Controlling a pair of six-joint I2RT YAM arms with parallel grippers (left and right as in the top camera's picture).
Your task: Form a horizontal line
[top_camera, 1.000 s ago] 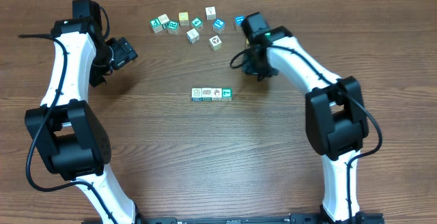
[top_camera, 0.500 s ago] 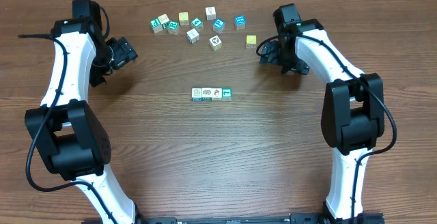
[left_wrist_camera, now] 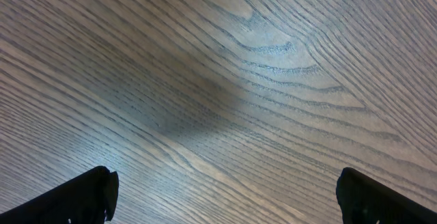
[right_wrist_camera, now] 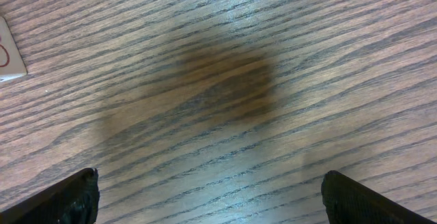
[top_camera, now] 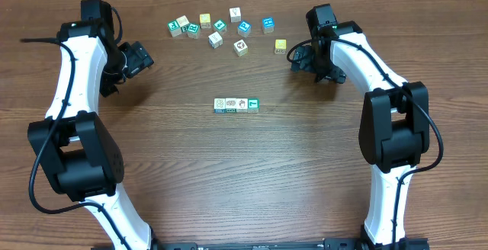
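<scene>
Line (top_camera: 235, 105), where's it at? (spkr 1)

Mid tabletop (top_camera: 229, 174): 4 cubes edge to edge, level. Both hands well apart from it. L hand (left_wrist_camera: 225, 197) & R hand (right_wrist_camera: 208, 200) spread, empty. (spkr 2)

Risks? (spkr 1)

Prob. a nudge. Cubes are tiny and the wood looks slick, so a low pass could split the row. R hand is near a yellow cube (top_camera: 280, 46) and could scatter the loose cubes (top_camera: 241, 47). Surface: brown wood grain. Room: only a pale strip past the far edge. (spkr 2)
</scene>
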